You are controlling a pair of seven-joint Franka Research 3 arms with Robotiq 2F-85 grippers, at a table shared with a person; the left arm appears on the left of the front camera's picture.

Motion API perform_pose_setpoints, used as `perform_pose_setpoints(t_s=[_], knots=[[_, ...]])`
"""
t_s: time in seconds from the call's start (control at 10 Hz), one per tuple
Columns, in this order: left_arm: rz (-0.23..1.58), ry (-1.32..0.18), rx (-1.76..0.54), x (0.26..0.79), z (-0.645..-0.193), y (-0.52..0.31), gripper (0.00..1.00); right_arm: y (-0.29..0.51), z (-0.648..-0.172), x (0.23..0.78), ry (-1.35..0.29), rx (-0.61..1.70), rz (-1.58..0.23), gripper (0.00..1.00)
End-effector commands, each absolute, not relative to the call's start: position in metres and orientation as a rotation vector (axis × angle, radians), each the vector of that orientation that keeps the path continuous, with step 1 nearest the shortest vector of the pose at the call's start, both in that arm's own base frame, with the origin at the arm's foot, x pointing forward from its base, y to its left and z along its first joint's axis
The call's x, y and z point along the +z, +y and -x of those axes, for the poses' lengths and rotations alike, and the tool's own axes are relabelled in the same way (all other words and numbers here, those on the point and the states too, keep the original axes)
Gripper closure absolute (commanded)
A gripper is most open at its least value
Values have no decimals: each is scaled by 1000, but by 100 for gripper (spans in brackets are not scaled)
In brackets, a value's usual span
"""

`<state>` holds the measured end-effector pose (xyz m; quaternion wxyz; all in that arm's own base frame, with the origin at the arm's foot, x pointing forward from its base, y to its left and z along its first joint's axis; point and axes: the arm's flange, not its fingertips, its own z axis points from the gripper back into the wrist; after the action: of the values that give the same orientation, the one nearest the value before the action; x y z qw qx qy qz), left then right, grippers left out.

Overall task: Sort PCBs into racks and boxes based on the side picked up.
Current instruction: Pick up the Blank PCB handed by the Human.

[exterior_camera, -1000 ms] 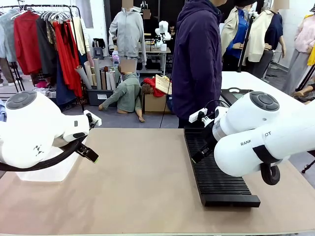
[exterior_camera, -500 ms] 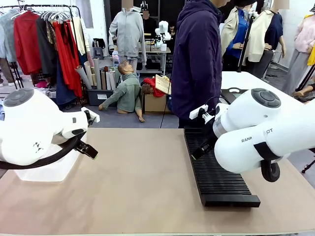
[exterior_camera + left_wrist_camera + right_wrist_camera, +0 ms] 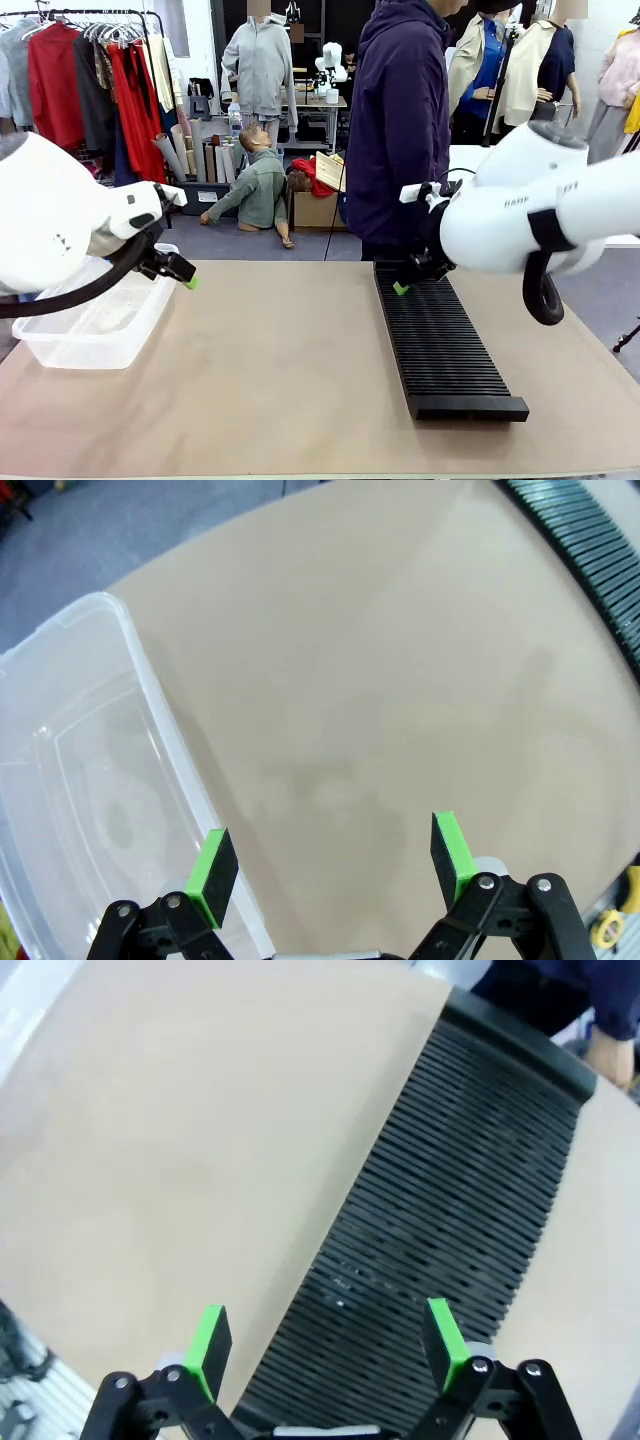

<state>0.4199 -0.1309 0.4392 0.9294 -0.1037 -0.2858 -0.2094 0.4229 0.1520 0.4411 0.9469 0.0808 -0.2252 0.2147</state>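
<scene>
Leftmost, the clear box [image 3: 70, 352] stood on the left of the table [image 3: 280, 390], the left gripper [image 3: 330, 858] spread wide above its right rim (green pads [image 3: 212, 865] well apart); farther right, the right gripper [image 3: 325, 1340] hung wide over the black rack [image 3: 440, 340], at its far end

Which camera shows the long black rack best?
The front view: nearly the whole rack shows there, lying along the table. The right wrist view shows its slots close up, but not its full length. The left wrist view shows a thin piece at the picture's edge.
</scene>
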Motion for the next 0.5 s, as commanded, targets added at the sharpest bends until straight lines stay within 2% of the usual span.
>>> perform_pose_setpoints(t_s=[0.0,0.2,0.4], knots=[[309,-540,-406,454,-434,-115,0,146,-431,465,-449,317,-272,0],[469,-512,-391,467,-438,-100,0,135,-430,482,-495,261,-382,0],[720,-475,-357,476,-431,-76,0,116,-422,493,-550,245,-498,0]])
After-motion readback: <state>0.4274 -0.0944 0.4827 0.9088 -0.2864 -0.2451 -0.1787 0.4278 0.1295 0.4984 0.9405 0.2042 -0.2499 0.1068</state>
